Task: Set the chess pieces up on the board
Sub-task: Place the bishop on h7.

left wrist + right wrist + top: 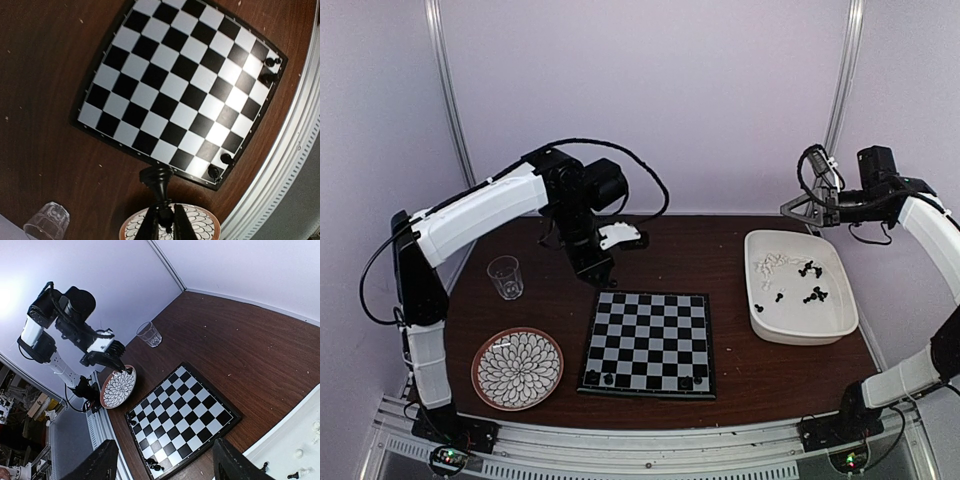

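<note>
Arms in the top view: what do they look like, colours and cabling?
Left arm and right arm match: white link shells, black joints, black cable loops near each wrist. The right fingers are black.

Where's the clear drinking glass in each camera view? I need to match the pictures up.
Top external: glass left of centre, beyond the flower-patterned plate.
Left wrist: glass in the bottom-left corner, cut by the frame edge.
Right wrist: glass above centre, beyond the chessboard.
Shared landmark: the chessboard, in all three views.
</note>
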You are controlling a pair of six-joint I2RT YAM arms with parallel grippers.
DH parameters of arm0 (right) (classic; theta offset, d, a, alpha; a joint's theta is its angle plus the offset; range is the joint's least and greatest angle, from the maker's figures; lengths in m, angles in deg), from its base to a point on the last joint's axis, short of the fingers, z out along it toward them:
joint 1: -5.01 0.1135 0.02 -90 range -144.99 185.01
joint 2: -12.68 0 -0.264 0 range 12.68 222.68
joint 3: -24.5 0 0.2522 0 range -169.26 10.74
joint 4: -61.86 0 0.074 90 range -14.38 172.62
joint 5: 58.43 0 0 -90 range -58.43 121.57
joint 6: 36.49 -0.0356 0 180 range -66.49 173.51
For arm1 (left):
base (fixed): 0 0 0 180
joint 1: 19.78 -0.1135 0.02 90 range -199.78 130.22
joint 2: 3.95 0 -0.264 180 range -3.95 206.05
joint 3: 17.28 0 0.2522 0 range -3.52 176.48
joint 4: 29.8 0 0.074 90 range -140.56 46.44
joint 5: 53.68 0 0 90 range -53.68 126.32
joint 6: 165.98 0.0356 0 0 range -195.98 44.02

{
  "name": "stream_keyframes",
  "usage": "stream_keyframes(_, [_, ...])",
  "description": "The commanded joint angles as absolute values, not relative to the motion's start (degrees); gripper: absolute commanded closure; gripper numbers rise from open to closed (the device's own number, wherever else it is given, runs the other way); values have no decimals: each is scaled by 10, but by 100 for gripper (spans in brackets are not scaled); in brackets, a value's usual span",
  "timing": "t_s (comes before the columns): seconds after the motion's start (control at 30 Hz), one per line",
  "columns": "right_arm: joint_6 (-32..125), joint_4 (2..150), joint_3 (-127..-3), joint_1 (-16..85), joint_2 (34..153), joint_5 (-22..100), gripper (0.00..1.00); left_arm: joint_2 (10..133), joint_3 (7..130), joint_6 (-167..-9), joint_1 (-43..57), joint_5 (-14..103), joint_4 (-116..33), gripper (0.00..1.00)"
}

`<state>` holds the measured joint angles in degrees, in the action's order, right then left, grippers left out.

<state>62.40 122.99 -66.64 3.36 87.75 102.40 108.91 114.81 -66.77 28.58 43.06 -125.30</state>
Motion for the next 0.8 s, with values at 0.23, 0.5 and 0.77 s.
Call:
stream_keyframes(0.23, [626,1221,-654,33,865,1038,33,1136,1073,-727,292,446,-1354,100])
stream_keyframes(0.5, [616,1206,-649,32,873,1051,33,1150,996,-758,319,493,-1364,100])
stream_keyframes(0.77, [613,1200,-642,33,866,1051,33,1180,971,-758,331,544,-1363,100])
